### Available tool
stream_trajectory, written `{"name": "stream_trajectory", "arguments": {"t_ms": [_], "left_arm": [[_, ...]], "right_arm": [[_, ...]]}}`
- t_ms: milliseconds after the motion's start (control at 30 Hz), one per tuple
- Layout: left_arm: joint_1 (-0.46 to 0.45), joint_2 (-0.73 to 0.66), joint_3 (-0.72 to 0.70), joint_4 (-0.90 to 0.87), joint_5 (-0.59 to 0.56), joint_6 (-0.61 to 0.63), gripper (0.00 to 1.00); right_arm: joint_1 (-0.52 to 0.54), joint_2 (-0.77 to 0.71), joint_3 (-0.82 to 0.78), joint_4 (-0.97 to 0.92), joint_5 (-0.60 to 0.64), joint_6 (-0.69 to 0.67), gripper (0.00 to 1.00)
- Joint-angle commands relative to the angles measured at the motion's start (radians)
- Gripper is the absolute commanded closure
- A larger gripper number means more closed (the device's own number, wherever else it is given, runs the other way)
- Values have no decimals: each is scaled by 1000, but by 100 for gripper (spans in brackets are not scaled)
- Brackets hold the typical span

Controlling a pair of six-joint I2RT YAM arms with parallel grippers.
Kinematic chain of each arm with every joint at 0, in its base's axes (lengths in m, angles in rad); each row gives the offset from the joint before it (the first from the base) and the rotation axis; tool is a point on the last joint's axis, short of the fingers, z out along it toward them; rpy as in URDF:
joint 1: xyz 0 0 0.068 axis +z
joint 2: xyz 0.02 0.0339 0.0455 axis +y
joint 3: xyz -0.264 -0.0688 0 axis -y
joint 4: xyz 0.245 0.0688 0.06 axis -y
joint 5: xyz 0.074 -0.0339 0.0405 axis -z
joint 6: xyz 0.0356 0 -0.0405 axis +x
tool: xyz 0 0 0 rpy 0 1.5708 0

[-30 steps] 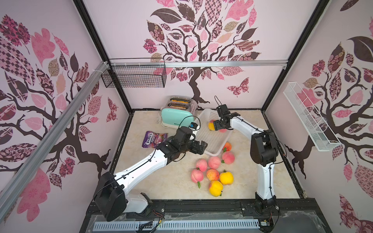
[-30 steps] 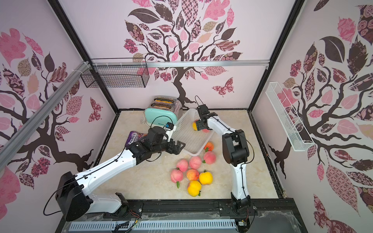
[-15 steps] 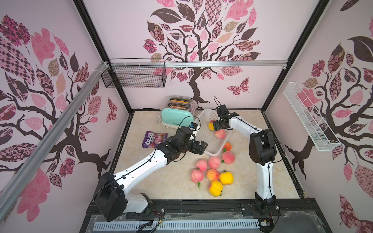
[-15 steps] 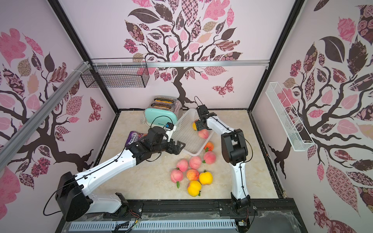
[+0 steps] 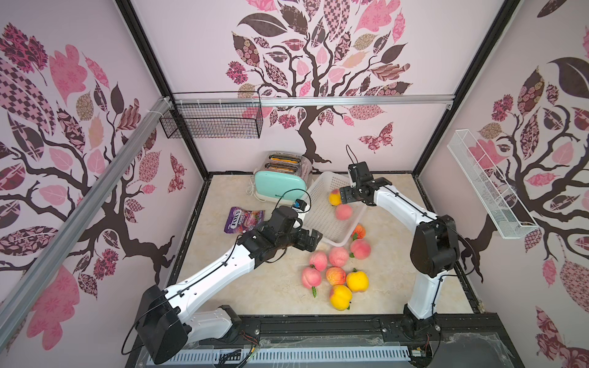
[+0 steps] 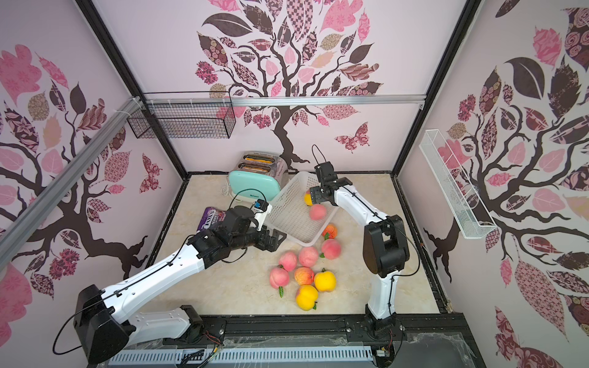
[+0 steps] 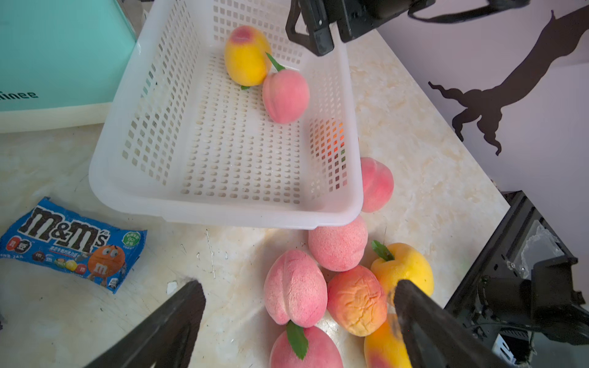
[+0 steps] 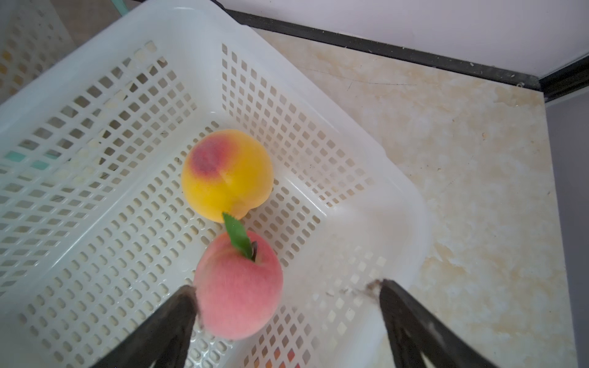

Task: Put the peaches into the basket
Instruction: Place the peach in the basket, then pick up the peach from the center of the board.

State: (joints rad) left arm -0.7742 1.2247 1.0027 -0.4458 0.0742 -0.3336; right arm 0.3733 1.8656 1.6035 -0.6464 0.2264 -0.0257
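Note:
The white perforated basket [image 5: 320, 223] stands mid-table beside the toaster. Two peaches lie in it, touching: a yellow one [image 8: 228, 173] and a pink one [image 8: 239, 286]. My right gripper [image 8: 285, 288] hangs open just over the basket's far end; the pink peach sits by one finger, with the jaws far wider than the fruit. Several more peaches [image 5: 338, 256] lie in a cluster on the table in front of the basket. My left gripper [image 7: 298, 286] is open above that cluster, holding nothing. Both top views show the basket [image 6: 291, 220] and both arms.
A mint toaster [image 5: 280, 183] stands to the left of the basket. A purple candy bag [image 5: 243, 220] and a blue M&M's packet [image 7: 73, 245] lie on the table to the basket's left. A black wire basket [image 5: 212, 122] and a white wire shelf [image 5: 487, 188] hang on the walls.
My right gripper has opened wider and the pink peach has dropped out of it into the basket, beside the yellow one. The left arm has moved a little.

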Motion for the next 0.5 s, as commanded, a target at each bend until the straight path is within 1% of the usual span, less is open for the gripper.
{"name": "stream_trajectory", "arguments": {"t_ms": [0,167,267,467], "left_arm": [[-28,-48,-34,-44,-20,-24,3],[-89,-87,-63,-94,-67,-52,3],[-114,-105,-94,-102,-68,-81,3],[-124,-139,-174,-75,-55,-145,3]], "right_arm": [[26,-83,-71,13,-27,33,8],[46,-235,-214,35,-68,65,7],[60,-325,-288,31,-82,80,6],[84,-504,-424,18,-107,108,5]]}}
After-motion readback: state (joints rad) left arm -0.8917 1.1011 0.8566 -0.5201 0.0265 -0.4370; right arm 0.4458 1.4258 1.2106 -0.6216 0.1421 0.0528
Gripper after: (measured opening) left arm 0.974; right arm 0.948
